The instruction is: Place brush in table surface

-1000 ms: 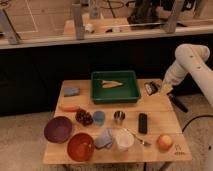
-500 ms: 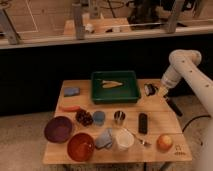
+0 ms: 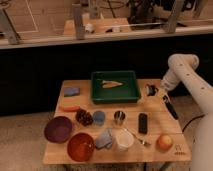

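Note:
The slim black brush (image 3: 170,106) slants down and to the right over the right side of the light tan table surface (image 3: 155,112). Its paler yellowish end is uppermost, in my gripper (image 3: 152,90). The brush hangs from the gripper. The gripper hovers just right of the green tray (image 3: 115,95), at the end of my white arm (image 3: 181,70), which reaches in from the right.
The tray holds a yellowish item (image 3: 110,83). On the table are a flat black block (image 3: 142,123), a spoon (image 3: 140,140), an orange fruit (image 3: 164,142), a white cup (image 3: 123,140), a metal cup (image 3: 119,117), a blue cup (image 3: 99,117), red bowl (image 3: 81,146) and purple bowl (image 3: 58,129).
My arm's elbow has dropped and swung slightly left. The brush has shifted a little down and left along with it. The gripper stays beside the tray's right edge.

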Motion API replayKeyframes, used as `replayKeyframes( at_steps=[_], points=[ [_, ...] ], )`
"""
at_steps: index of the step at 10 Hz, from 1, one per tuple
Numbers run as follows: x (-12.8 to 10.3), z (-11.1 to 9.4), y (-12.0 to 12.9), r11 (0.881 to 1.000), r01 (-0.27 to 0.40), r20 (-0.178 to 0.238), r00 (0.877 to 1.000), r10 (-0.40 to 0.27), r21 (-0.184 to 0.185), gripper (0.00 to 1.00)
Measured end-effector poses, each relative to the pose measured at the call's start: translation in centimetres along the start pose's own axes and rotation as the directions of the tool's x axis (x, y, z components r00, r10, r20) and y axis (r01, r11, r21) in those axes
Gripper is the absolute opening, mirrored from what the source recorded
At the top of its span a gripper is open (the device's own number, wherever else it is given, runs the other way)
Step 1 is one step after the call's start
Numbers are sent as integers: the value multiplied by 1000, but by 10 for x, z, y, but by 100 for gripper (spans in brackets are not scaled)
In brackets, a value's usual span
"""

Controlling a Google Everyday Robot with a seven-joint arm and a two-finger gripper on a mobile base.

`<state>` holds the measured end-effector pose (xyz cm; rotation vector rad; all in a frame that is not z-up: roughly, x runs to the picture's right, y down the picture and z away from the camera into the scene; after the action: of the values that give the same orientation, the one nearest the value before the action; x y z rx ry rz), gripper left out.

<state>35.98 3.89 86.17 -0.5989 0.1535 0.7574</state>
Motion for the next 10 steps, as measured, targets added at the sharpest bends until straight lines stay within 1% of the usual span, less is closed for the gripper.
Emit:
replayKeyframes(
  at_steps=[2,4,5,7,8,9,10],
  points=[
    [9,13,-9,999,-41,-13,999,41,-7,0],
    [14,31,-17,997,-72,-26,997,71,-15,0],
    [14,36,-19,997,-73,-24,997,72,-21,0],
    [19,49,-22,996,-81,-1,997,81,-38,0],
    [21,56,-23,996,-82,14,997,82,-41,2],
    [24,62,-24,996,-74,32,997,76,-42,12],
    [26,66,-24,997,-59,35,998,61,-39,22]
  ],
)
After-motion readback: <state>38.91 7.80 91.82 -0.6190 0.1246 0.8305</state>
